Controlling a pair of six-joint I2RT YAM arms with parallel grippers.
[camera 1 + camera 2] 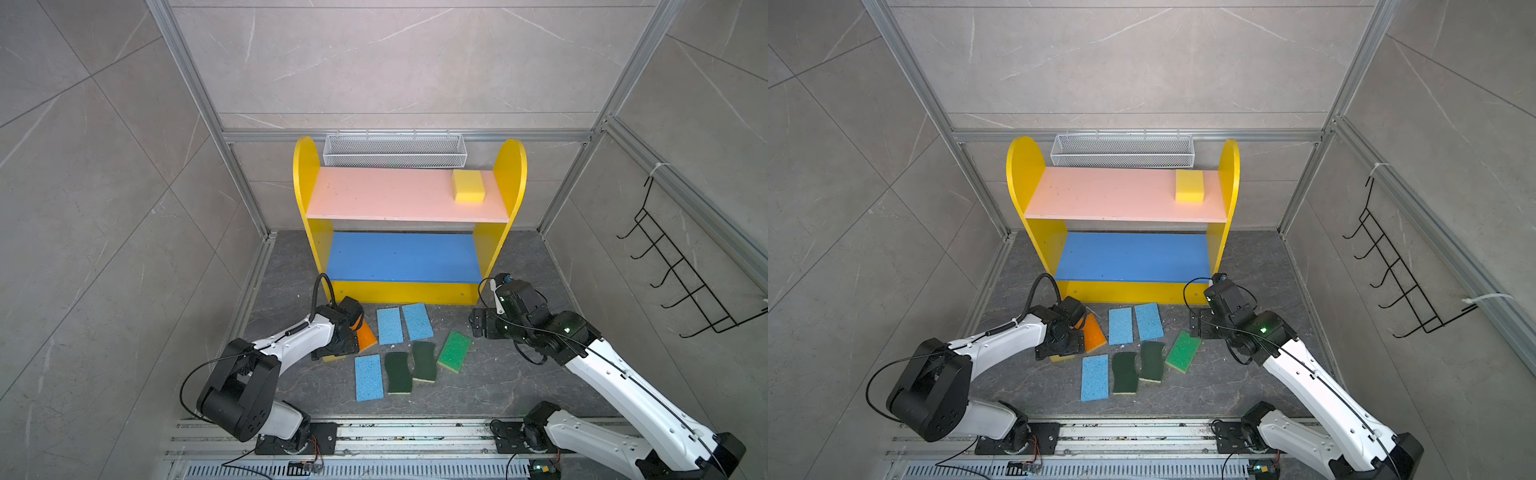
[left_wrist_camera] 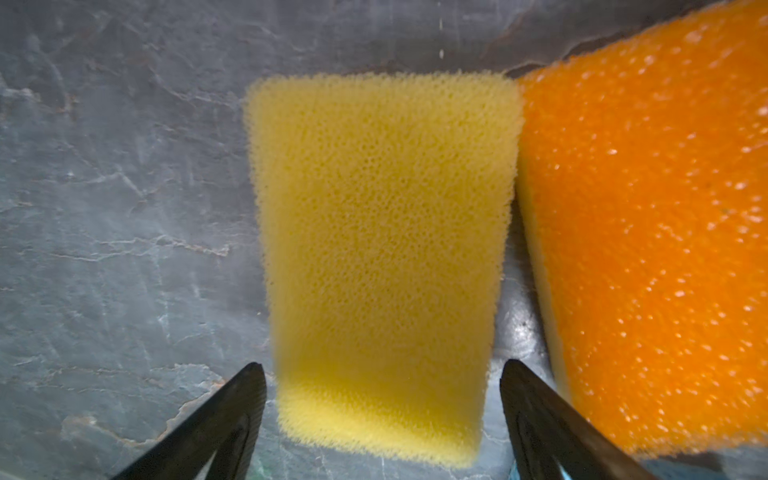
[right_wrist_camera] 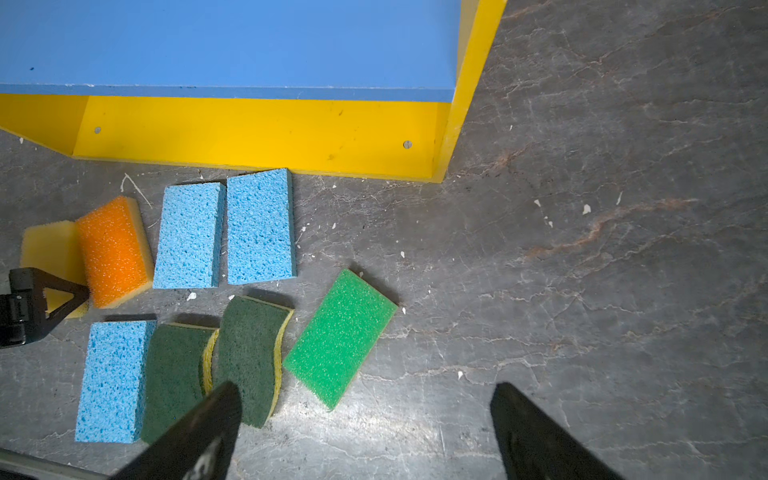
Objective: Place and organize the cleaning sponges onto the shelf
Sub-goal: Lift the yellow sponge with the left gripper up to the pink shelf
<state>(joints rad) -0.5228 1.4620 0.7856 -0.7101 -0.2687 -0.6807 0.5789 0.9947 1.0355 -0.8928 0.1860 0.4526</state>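
The yellow shelf (image 1: 399, 195) has a pink upper board and a blue lower board (image 3: 228, 41). One thick yellow sponge (image 1: 468, 186) lies at the right end of the pink board. On the floor in front lie three light-blue sponges (image 1: 389, 325) (image 1: 417, 321) (image 1: 368, 377), two dark-green scourers (image 1: 398, 372) (image 1: 424, 361), a bright-green sponge (image 1: 454, 351) and an orange-topped sponge (image 2: 648, 232). My left gripper (image 2: 381, 365) is open, its jaws straddling a second yellow sponge (image 2: 382, 257) with a gap on each side. My right gripper (image 3: 365, 386) hangs open over bare floor by the shelf's right foot.
A white wire mesh basket (image 1: 392, 150) hangs on the back wall behind the shelf. A black wire hook rack (image 1: 681, 270) is on the right wall. Aluminium rails (image 1: 415, 436) carrying both arm bases run along the front edge. Tiled walls close in both sides.
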